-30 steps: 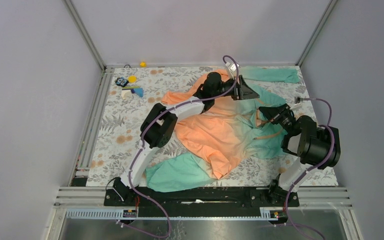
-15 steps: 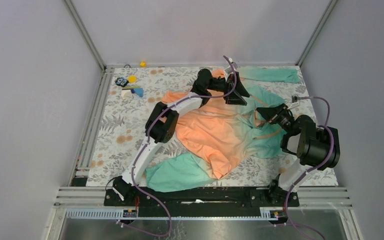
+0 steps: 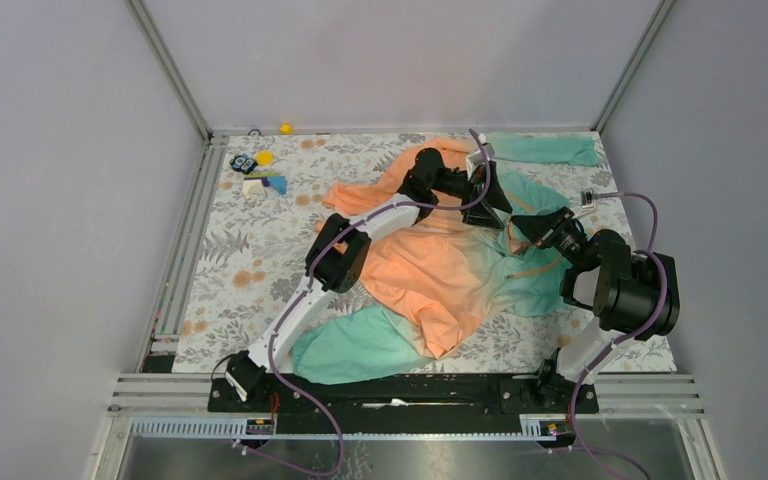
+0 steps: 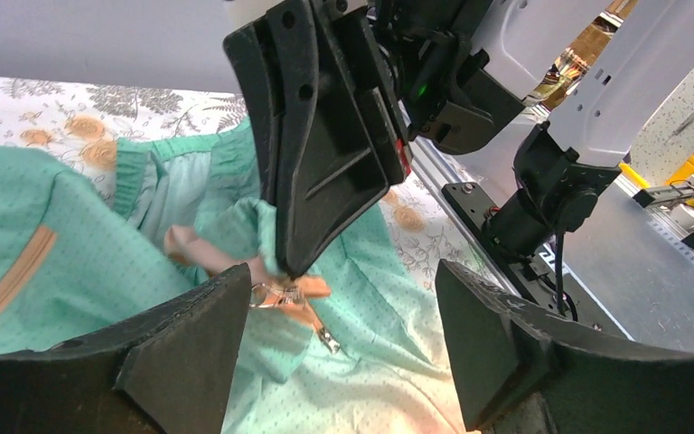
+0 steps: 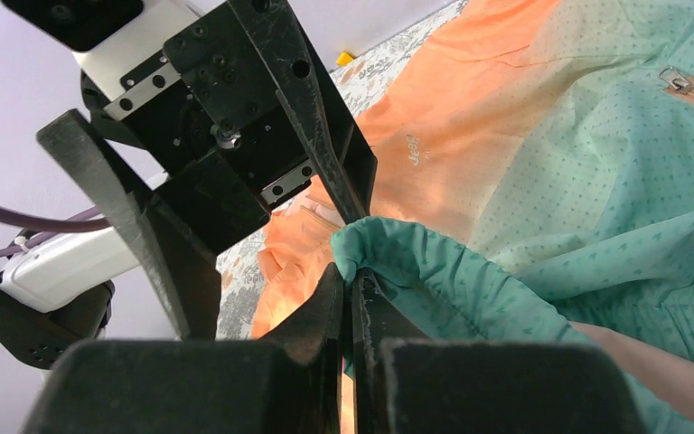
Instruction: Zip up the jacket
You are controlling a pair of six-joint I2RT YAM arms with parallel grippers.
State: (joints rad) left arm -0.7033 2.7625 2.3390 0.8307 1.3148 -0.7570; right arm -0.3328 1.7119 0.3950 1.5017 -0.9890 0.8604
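Right gripper (image 5: 348, 282) is closed tight on a teal fold of the jacket (image 3: 430, 270), which lies spread on the flowered table (image 3: 250, 250). Left gripper (image 4: 342, 285) stands wide open around that finger, holding nothing. The zipper pull (image 4: 276, 295) is half hidden under it. Small toys (image 3: 260, 172) lie well apart.

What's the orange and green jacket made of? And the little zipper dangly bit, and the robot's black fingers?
The jacket looks like thin matte woven cloth, probably synthetic: it crumples softly and has a tiny dotted print. The zipper pull looks metal; it glints silvery. The black fingers look like hard matte plastic, with flat molded faces.
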